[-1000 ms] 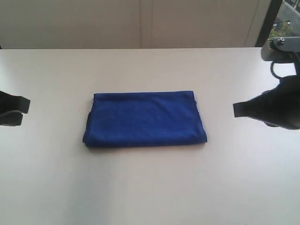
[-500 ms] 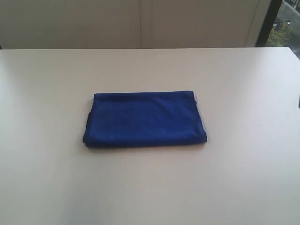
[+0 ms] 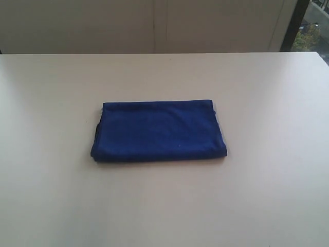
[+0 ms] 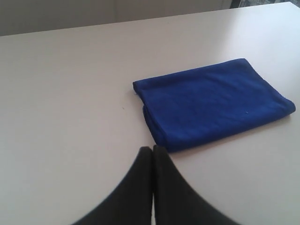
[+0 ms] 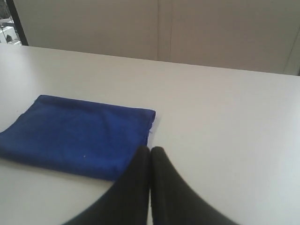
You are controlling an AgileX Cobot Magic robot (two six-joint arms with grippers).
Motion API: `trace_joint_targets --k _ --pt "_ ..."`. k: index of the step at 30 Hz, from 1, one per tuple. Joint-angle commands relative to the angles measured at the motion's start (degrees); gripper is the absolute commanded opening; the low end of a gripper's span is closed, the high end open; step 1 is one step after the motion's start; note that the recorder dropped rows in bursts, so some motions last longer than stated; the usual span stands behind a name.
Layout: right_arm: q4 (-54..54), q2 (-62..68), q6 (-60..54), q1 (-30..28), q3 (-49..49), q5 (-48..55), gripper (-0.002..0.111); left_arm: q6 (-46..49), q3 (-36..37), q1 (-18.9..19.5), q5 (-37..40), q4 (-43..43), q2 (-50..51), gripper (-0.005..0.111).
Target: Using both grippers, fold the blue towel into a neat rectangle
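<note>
Behind the table (image 3: 267, 206) you see a plain beige wall (image 3: 77, 25) made of flat panels, and a window (image 3: 311, 31) beyond the far right corner. The table top is smooth, matte and off-white, with a soft shine of daylight.

The blue towel (image 3: 159, 131) lies about in the middle of the table, well apart from all four edges, its long sides parallel to the far edge. It is folded into a flat rectangle of several layers. The cloth is deep royal blue, soft and a little fuzzy, without pattern. The short side toward the left edge is rounded where the layers turn over, with a dark gap between them. At the short side toward the right edge a thin pale strip (image 3: 218, 118) shows beside the blue.

You see the hands only in the wrist views. Your left hand (image 4: 153, 151) has its two black, smooth, curved fingers pressed together, clenched on nothing, pointing toward the towel's rounded side and apart from it. The right hand (image 5: 150, 151) is alike: fingers closed against each other, empty, near the other short side.
</note>
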Motion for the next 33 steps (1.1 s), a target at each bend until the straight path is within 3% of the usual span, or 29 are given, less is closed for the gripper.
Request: trace_joint_targets --k 1,17,27,33 --pt "-0.5 -0.2 -0.6 -0.2 0.4 -1.2 0.000 0.5 0.3 0.1 0.6 -0.9 -0.5 0.000" --pt "-0.5 -2.6 -0.6 -0.2 0.4 -0.6 0.000 0.5 0.3 0.1 0.5 -0.9 -0.5 0.000" --pt "-0.2 -16.1 -0.6 -14.9 0.4 -0.6 0.000 0.5 0.3 0.1 0.5 -0.9 -0.5 0.000" --pt "-0.2 -18.1 -0.6 -15.3 0.4 -0.6 0.000 0.5 0.3 0.1 0.5 -0.9 -0.5 0.000"
